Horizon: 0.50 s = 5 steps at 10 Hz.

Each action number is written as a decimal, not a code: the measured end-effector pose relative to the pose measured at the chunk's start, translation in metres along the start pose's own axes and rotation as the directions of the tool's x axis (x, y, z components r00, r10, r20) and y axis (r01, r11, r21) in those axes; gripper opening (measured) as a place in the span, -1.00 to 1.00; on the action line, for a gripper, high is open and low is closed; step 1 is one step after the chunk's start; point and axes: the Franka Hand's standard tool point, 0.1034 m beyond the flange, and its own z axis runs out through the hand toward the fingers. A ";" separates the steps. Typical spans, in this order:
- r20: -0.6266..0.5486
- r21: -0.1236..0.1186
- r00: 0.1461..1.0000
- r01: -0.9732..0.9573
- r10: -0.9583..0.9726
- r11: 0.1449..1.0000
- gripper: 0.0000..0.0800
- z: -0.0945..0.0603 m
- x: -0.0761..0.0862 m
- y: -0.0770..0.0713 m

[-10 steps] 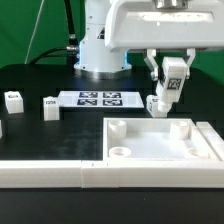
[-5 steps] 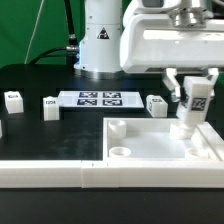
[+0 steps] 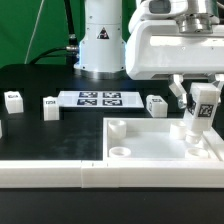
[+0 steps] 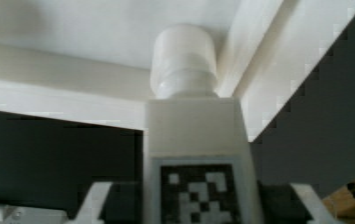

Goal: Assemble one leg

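Note:
My gripper (image 3: pixel 201 108) is shut on a white leg (image 3: pixel 196 120) with a black-and-white tag on its face. It holds the leg tilted over the far right corner of the large white square panel (image 3: pixel 150 141). I cannot tell whether the leg's lower end touches the panel. In the wrist view the leg (image 4: pixel 195 130) sits between my two fingers (image 4: pixel 106 200), its round peg end pointing at the panel's corner. My gripper (image 4: pixel 200 205) is closed tight against the leg's sides.
Three more tagged legs stand on the black table: two (image 3: pixel 13 99) (image 3: pixel 50 106) at the exterior view's left, one (image 3: pixel 156 104) behind the panel. The marker board (image 3: pixel 98 99) lies at the back. A long white bar (image 3: pixel 50 172) runs along the front.
My gripper has carried the leg toward the exterior view's right and a little lower, from behind the panel's far edge to over its far right corner.

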 end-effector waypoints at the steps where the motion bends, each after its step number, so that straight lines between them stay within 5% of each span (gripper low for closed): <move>1: 0.000 0.000 1.000 0.000 0.000 1.000 -0.27 0.000 0.000 0.000; 5: 0.001 0.000 1.000 0.003 -0.003 1.000 -0.27 0.009 0.001 -0.001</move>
